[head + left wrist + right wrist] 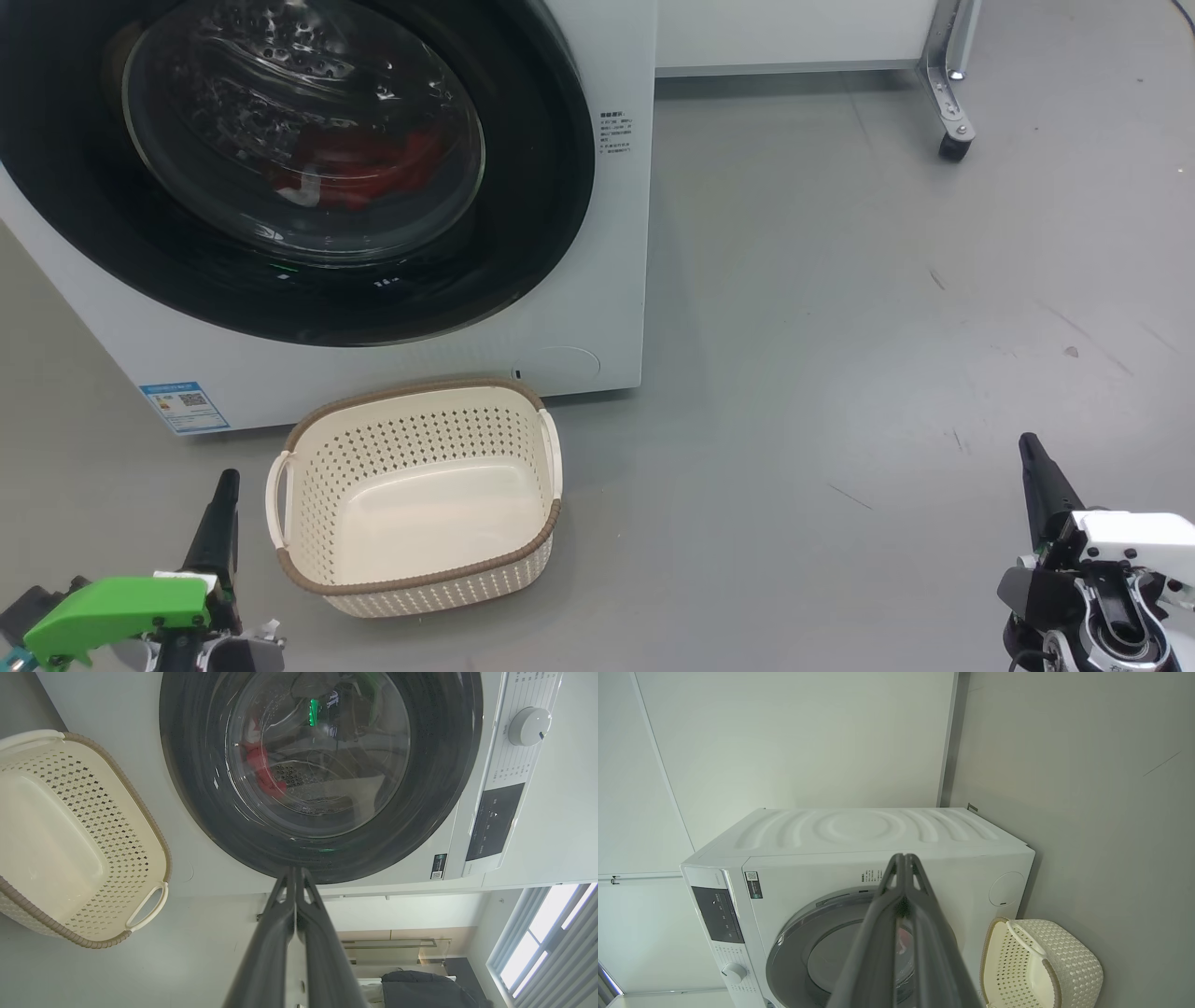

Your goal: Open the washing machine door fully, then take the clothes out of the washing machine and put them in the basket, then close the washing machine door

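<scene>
Head view first: the door (546, 187) sits shut against the washer (621, 243), and I can see the red clothes (359, 168) through the glass, down in the drum. The basket (415, 390) is on the floor just in front of the washer, with nothing in it. My left claw (226, 485) hangs low beside the basket's left handle. My right claw (1032, 448) is off to the right over the floor, well apart from everything.

Left wrist view: my left claw is clenched, fingers pressed flat together with nothing between them. It's aimed at the door's black rim. The red stuff shows behind the glass here too, and the basket is off to one side, bare inside.

Right wrist view: same deal, right claw clenched on nothing. From here the door looks flush with the washer front.

So as far as I can judge, zero progress. The door needs opening, the clothes need moving to the basket, and then the door needs closing. All three steps are left.
</scene>
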### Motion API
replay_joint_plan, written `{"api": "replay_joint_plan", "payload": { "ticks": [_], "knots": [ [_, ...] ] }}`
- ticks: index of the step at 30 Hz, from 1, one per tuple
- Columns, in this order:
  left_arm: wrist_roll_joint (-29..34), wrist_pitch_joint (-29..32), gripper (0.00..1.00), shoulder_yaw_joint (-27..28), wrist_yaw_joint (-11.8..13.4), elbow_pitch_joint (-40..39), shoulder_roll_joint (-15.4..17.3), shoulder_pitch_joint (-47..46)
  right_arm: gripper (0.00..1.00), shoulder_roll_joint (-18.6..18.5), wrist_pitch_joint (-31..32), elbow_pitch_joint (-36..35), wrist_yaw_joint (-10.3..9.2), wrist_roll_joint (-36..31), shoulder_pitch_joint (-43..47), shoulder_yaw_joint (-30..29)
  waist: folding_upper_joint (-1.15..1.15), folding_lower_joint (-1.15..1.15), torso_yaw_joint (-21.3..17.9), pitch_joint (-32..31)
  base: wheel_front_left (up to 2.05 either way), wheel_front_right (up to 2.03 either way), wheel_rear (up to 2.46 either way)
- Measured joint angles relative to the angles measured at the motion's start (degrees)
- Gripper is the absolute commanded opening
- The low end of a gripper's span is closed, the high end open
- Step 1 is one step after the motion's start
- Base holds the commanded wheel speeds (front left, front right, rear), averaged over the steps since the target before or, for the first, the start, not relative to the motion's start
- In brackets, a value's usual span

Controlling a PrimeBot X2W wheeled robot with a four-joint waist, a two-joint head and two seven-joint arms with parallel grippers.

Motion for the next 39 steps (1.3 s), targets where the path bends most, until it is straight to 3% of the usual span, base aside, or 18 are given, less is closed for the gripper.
{"api": "replay_joint_plan", "payload": {
  "ticks": [39],
  "knots": [
    [0.00,0.00,0.00,0.03,0.00,-0.01,0.00,0.00,0.00,0.13,0.02,0.00,0.00,-0.05,0.00,-0.07,0.00,0.00,0.00,0.00,0.00,0.00,0.00]
  ]
}}
